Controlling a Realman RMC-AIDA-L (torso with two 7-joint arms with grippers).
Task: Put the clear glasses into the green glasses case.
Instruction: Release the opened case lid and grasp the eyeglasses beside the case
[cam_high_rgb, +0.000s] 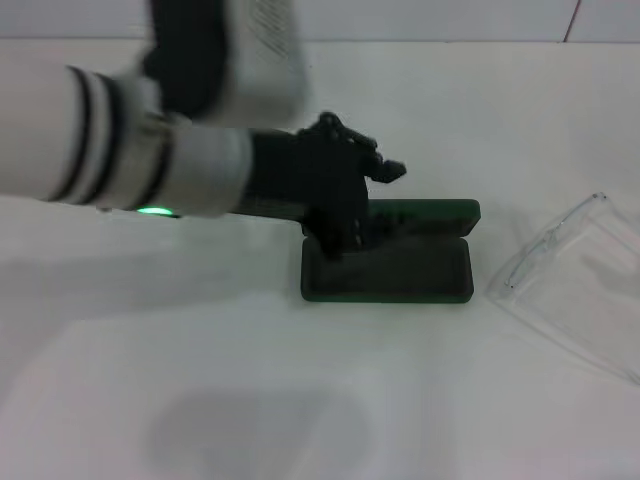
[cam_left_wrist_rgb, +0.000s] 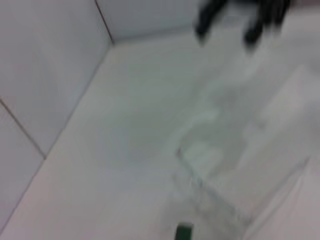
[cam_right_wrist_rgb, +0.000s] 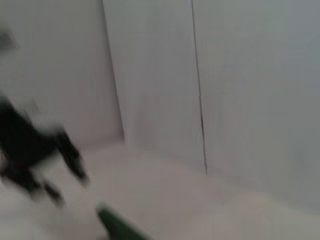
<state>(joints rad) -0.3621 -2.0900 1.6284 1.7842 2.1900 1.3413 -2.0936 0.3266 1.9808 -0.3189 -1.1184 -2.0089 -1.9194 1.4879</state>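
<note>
The left gripper (cam_high_rgb: 345, 215) hung over the open green glasses case (cam_high_rgb: 400, 270) mid-table (its grip I couldn't tell); the clear glasses (cam_high_rgb: 570, 275) lay apart toward the table's right edge.

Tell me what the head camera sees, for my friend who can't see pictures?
The robot's left gripper reaches over the open green glasses case on a white table. The clear glasses lie on the table to the case's right, outside it.
</note>
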